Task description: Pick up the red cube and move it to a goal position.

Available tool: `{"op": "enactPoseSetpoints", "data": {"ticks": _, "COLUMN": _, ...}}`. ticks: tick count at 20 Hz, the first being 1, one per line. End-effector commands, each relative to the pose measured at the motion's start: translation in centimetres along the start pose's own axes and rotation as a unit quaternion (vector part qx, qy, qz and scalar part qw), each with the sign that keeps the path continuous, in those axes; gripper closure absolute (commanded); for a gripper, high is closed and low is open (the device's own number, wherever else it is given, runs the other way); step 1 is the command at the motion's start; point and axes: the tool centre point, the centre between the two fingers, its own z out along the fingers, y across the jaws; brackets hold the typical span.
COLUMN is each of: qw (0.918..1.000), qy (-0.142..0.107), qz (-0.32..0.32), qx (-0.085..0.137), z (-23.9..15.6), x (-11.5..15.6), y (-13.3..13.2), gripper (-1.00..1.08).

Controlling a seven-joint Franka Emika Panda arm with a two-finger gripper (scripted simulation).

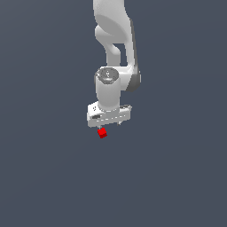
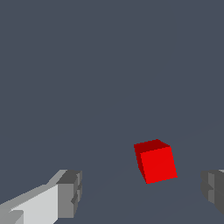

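The gripper (image 2: 140,192) stands wide, its two grey fingertips (image 2: 70,194) far apart in the wrist view with nothing held between them. The red cube (image 2: 155,162) shows in the gap between the fingertips, clear of both and nearer the one at the frame's edge, resting on the plain dark grey ground (image 2: 109,65) with one face turned nearly square to the camera. In the exterior view the gripper (image 1: 108,124) points downward and the red cube (image 1: 102,132) sits just under it, at about seven o'clock from the white hand's middle. The white arm (image 1: 113,40) rises from the hand toward twelve o'clock and leaves the frame.
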Motion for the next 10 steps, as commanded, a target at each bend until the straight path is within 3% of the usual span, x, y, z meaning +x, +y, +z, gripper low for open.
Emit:
{"op": "enactPoseSetpoints", "data": {"ticks": 1, "qw": 0.9997, "qy": -0.001, "qz": -0.022, "qx": 0.002, "z": 2.0, "x": -0.6, "y": 0.8, "gripper": -0.92}}
{"op": "enactPoseSetpoints", "data": {"ticks": 10, "qw": 0.9964, "qy": -0.005, "qz": -0.085, "qx": 0.008, "z": 7.6, "x": -1.9, "y": 3.0, "gripper": -0.92}}
